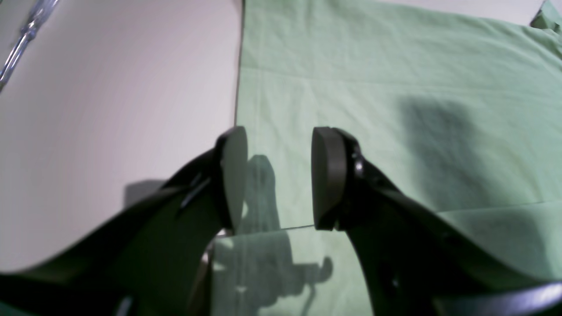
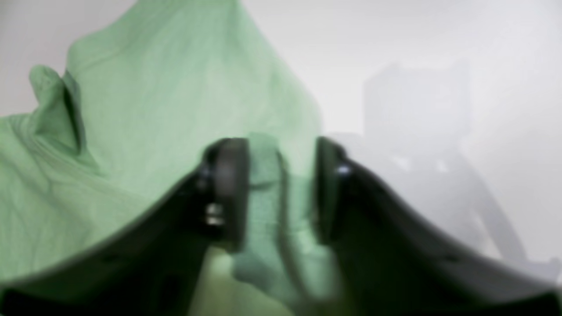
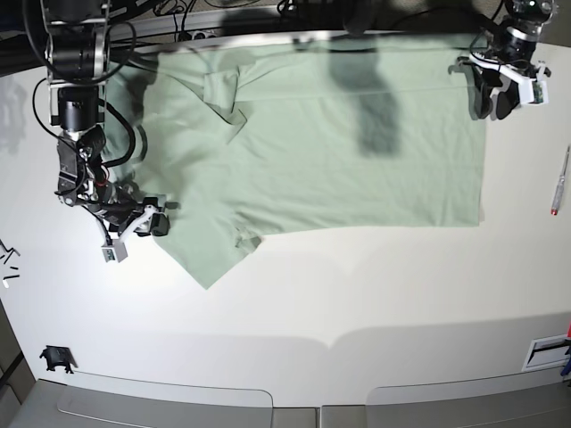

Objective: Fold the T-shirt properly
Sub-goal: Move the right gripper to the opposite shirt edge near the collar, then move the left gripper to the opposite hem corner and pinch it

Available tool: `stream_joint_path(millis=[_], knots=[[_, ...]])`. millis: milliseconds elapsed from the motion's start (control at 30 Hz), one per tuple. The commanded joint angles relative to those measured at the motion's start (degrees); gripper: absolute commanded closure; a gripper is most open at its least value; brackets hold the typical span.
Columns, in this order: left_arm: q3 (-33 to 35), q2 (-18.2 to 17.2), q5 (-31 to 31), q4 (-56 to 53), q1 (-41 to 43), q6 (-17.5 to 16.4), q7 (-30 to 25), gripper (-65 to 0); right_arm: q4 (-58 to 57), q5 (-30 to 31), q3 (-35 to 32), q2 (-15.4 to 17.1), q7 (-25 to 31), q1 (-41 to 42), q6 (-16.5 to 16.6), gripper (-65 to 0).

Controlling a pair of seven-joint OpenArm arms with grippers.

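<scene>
Nearest the camera, lower left of the base view: small black clip-like part (image 3: 55, 358) on the white tabletop (image 3: 357, 294). Left edge, slightly higher: small dark pieces (image 3: 7, 264), kind not discernible.

Mid-left of the base view: right black two-finger gripper (image 3: 153, 219), low at the left edge of the large pale mint-green short-sleeved cloth T-shirt (image 3: 339, 143). In the right wrist view: right gripper (image 2: 281, 193) partly closed, a bunched fold of the T-shirt (image 2: 167, 96) between the pads, cloth rising up and away to the upper left of the frame. View blurred; firmness of the pinch cannot be told.

Centre of the base view: T-shirt spread flat, sleeve pointing toward lower left.

Right edge: slim pen (image 3: 561, 180) on the tabletop, apart from the cloth.

Upper right, farthest: left black gripper (image 3: 498, 94) at the T-shirt's right-hand corner. In the left wrist view: left gripper (image 1: 279, 175) partly open, holding nothing, above the edge of the T-shirt (image 1: 395, 87), bare tabletop (image 1: 118, 109) at frame left.
</scene>
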Motion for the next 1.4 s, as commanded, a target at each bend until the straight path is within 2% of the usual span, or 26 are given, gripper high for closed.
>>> stream_joint_path(millis=[0, 33, 133, 200, 267, 300, 500, 667, 800, 933, 1133, 1300, 1367], knots=[[-0.57, -1.22, -0.74, 1.05, -0.33, -0.2, -0.57, -22.5, 0.35, -0.11, 0.09, 0.66, -1.62, 0.79, 0.2, -9.4], [-0.57, -1.81, -0.76, 1.05, -0.94, 0.68, 0.63, -22.7, 0.35, -0.11, 0.09, 0.68, -1.88, 0.79, 0.2, -0.2], [-0.55, -3.41, -0.79, 0.66, -4.04, 3.48, 3.76, -23.3, 0.35, -0.02, 0.11, 0.66, -2.49, 0.76, 0.22, 0.0], [-0.55, -4.5, -0.81, -0.92, -7.08, 3.76, 3.85, -23.9, 0.35, 0.37, 0.11, 0.61, -2.19, 0.79, 0.2, 0.0], [-0.55, -5.88, -0.94, -4.24, -11.13, 3.76, 4.35, -28.1, 0.35, 0.57, 0.11, 0.48, -1.75, 0.79, 0.22, 0.0], [-0.55, -6.67, -1.49, -6.71, -13.51, 3.76, 5.22, -29.8, 0.35, 0.57, 0.11, 0.33, -1.38, 0.79, 0.2, 0.0], [-0.48, -11.87, -7.5, -27.26, -28.94, 3.48, 8.63, -30.1, 0.35, 0.52, 0.09, -0.31, 0.04, 0.79, 0.24, 0.0], [-0.35, -15.56, -13.62, -45.62, -41.29, -0.96, 12.26, -30.1, 0.35, 0.26, 0.09, -0.74, 0.0, 0.79, 0.22, 0.0], [0.98, -16.76, -16.09, -57.4, -48.81, -4.98, 14.97, -30.1, 0.35, 0.28, 0.09, -0.76, 0.0, 0.79, 0.22, 0.0], [6.38, -16.46, -16.02, -64.04, -52.81, -7.06, 14.99, -30.1, 0.35, 0.24, 0.09, -0.76, -0.07, 0.79, 0.24, 0.0], [16.26, -16.15, -15.87, -64.96, -54.12, -7.04, 15.98, -30.1, 0.35, 0.09, 0.09, -0.76, -0.11, 0.79, 0.22, 0.0], [18.75, -16.15, -15.87, -64.96, -54.1, -7.04, 16.22, -30.0, 0.35, 0.11, 0.09, -0.76, -0.09, 0.79, 0.22, 0.0], [18.75, -16.17, -15.87, -64.96, -54.1, -7.04, 15.98, -27.0, 0.35, 0.13, 0.09, -0.76, -0.11, 0.79, 0.22, 0.0]])
